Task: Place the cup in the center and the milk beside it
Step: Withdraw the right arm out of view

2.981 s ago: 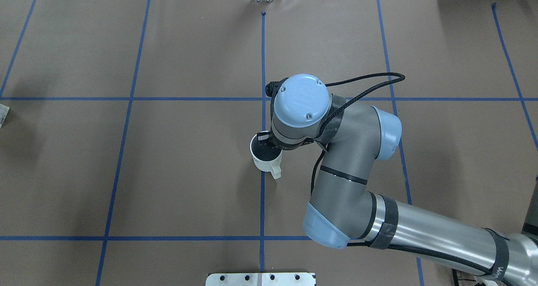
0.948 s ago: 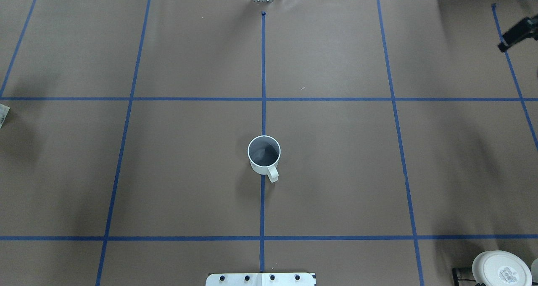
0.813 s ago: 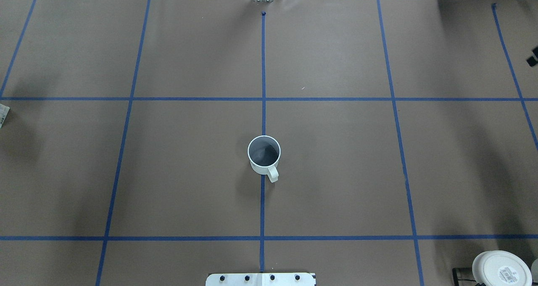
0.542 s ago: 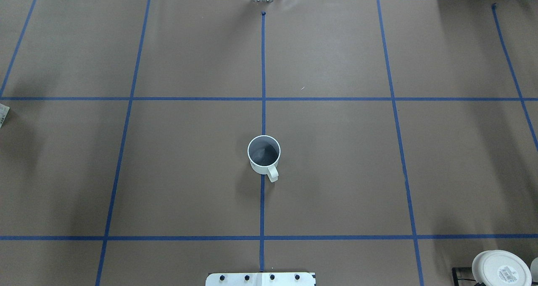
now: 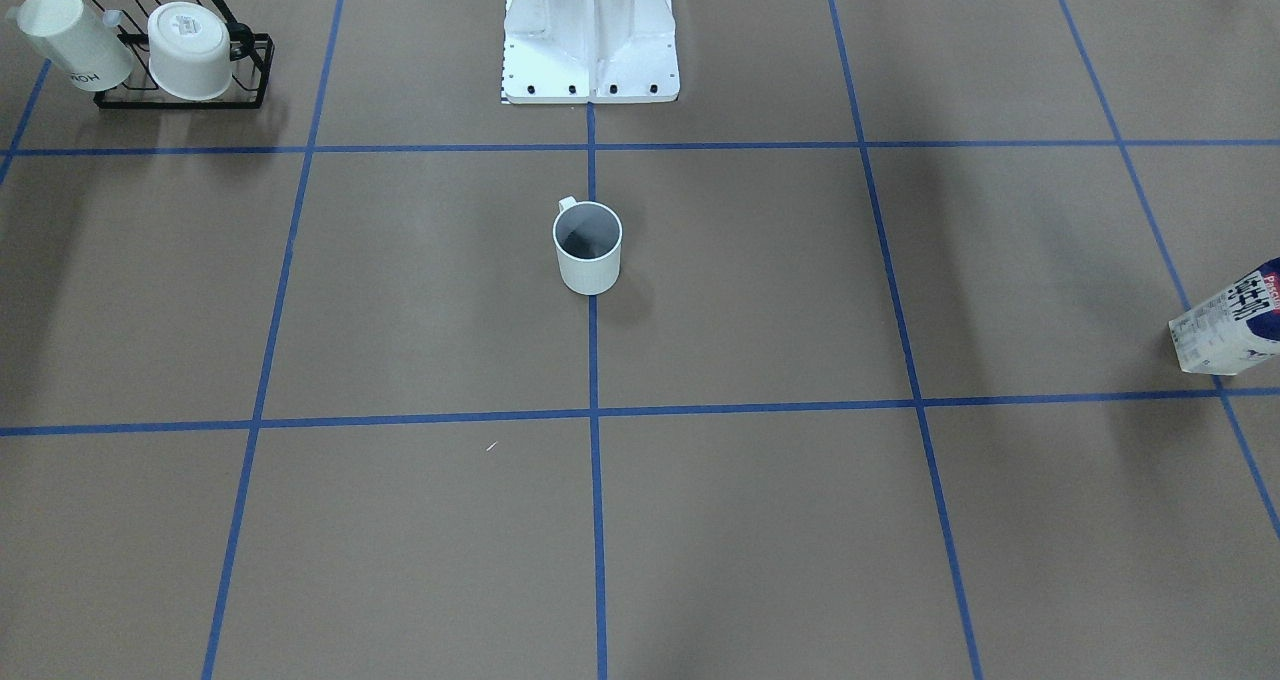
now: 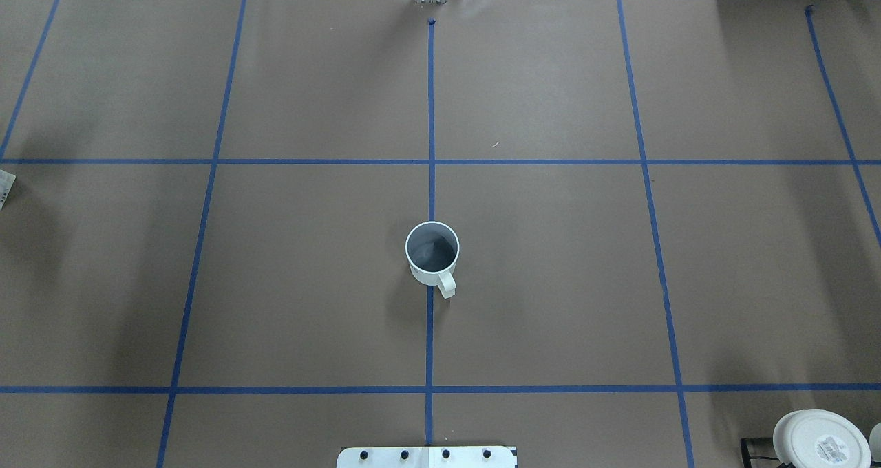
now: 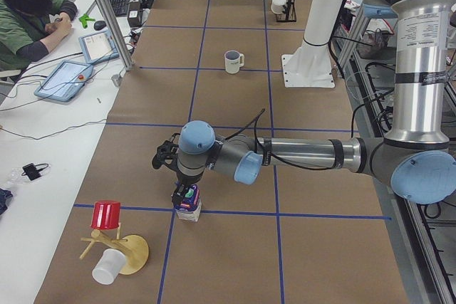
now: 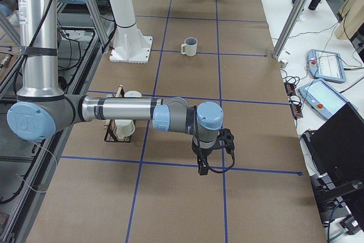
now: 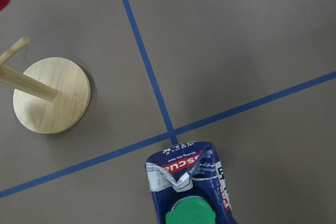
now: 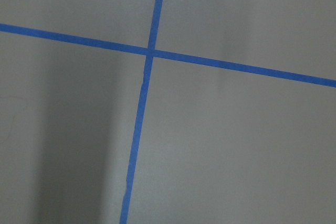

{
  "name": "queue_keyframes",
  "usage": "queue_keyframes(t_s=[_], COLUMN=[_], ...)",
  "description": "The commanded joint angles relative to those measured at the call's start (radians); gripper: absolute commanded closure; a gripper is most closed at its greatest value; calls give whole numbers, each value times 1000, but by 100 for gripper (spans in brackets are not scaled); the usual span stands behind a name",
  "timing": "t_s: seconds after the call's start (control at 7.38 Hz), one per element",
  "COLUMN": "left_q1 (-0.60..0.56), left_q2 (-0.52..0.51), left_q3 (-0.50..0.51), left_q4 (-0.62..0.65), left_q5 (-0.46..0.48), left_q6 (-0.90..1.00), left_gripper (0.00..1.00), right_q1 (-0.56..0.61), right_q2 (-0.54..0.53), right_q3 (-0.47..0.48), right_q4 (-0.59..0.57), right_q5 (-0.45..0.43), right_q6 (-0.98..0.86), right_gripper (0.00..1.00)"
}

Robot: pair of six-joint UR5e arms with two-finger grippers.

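Wire rack (image 5: 180,105): front-facing view's eleven o'clock, holding two white cups (image 5: 190,50).
Wooden stand (image 9: 51,95): left wrist view's nine o'clock; red cup (image 7: 107,215) on it.

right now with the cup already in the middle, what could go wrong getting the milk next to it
1. The milk is tall and narrow. A grasp high up near its green cap could tip it, and the wooden stand sits close by.
2. The milk has a long way to travel from the table's end to the cup. Set down too close, it might knock the cup out of place.
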Motion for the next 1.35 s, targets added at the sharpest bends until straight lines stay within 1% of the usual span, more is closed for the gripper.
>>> queue_keyframes(t_s=[0.0, 0.14, 0.27, 0.41, 0.54, 0.68, 0.81, 1.08, 1.22], left_q1=[31, 47, 61, 71, 78, 78, 78, 76, 75], left_q2=[-30, -49, -49, -49, -49, -49, -49, -44, -40], left_q3=[103, 141, 146, 146, 147, 147, 146, 123, 94], left_q4=[-94, -113, -114, -114, -119, -120, -122, -120, -114], left_q5=[0, 0, 0, 0, 2, 0, 2, -1, -7], left_q6=[-42, -51, -57, -55, -55, -57, -57, -61, -87], left_gripper=[2, 2, 2, 15, 52, 94, 100, 100, 100], right_q1=[0, 1, 1, 0, 0, 0, 0, 0, 0], right_q2=[0, 0, 0, 1, 1, 1, 3, 3, 3], right_q3=[-3, -3, -3, -3, -6, -7, -9, -7, -7], right_q4=[0, 0, 0, 0, 0, 0, 0, 0, 0], right_q5=[0, 0, 0, -2, -2, -2, -2, 0, 0], right_q6=[5, 6, 6, 6, 6, 6, 6, 6, 6], right_gripper=[0, 0, 0, 0, 0, 0, 0, 0, 0])
